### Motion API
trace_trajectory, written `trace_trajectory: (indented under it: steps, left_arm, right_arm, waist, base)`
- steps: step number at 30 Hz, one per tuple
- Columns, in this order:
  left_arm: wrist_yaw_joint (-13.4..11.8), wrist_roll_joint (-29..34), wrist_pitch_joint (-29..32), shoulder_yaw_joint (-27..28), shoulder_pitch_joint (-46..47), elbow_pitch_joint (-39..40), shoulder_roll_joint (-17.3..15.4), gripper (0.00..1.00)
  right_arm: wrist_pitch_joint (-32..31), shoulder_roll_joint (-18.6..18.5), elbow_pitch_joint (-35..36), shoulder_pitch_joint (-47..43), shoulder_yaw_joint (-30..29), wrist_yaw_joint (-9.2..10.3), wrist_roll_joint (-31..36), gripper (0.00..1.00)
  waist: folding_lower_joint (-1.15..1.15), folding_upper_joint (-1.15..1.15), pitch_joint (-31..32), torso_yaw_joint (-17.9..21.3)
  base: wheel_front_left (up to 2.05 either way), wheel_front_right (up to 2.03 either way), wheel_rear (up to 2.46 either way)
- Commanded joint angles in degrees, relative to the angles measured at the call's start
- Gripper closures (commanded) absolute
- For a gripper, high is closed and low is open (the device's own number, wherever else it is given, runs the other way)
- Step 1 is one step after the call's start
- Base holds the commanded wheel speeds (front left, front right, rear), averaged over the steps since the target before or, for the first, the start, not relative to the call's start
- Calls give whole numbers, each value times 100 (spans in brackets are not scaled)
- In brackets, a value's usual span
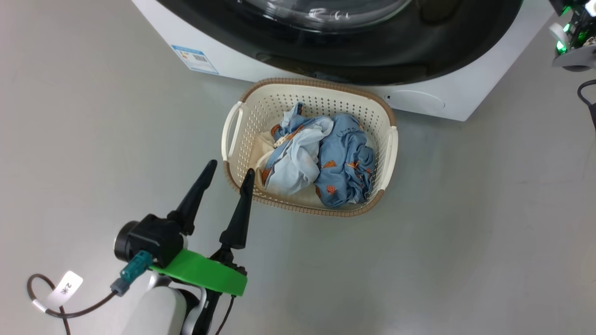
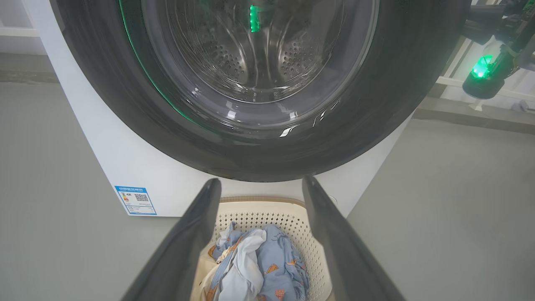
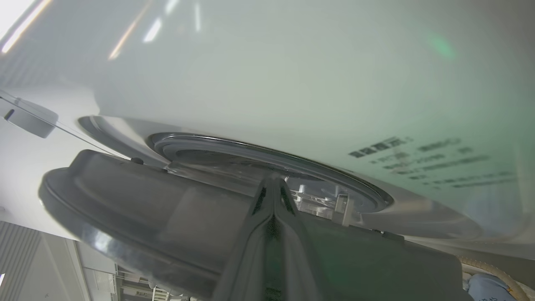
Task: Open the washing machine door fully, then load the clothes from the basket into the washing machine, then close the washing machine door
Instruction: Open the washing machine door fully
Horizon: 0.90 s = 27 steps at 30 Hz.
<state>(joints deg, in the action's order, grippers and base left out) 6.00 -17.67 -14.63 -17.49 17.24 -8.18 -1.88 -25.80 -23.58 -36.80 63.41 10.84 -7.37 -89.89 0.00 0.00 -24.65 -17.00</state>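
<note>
Gleaming black-ringed washing machine door (image 2: 259, 104)

Left gripper (image 1: 231, 167): two long black tapered fingers (image 1: 240, 209) on black cylindrical wrist housing (image 1: 149, 239). Bright green flat plastic bracket (image 1: 200, 272). Teal plug (image 1: 135, 267), thin brown cable (image 1: 86, 309), white paper tag (image 1: 66, 287) with black marks. Glossy white forearm (image 1: 156, 311). Green lamp (image 2: 480, 69) on right wrist.

The washing machine (image 1: 447, 100), a white box with a blue label (image 1: 194, 59) low on its front, is seen with its door (image 1: 442, 46), a glossy black ring around clear glass, swung slightly ajar. The basket (image 1: 260, 109), cream with a brown rim, is set upright just in front of it. The clothes (image 1: 335, 158), blue printed and pale pieces, are heaped inside the basket.
</note>
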Motion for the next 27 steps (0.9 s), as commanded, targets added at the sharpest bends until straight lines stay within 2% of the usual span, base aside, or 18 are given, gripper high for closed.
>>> trace_trajectory:
  steps: [1,27]
  left_arm:
    - [-38,-32,-37,176,108,135,-99,0]
    - [35,221,-37,574,-338,35,-99,0]
  right_arm:
    - [-103,156,198,-30,138,-12,28,100]
    - [-902,500,1011,-1438,710,-12,-107,100]
  waist:
    - [0,0,39,13]
    - [0,0,750,341]
  base:
    - [0,0,0]
    - [0,0,0]
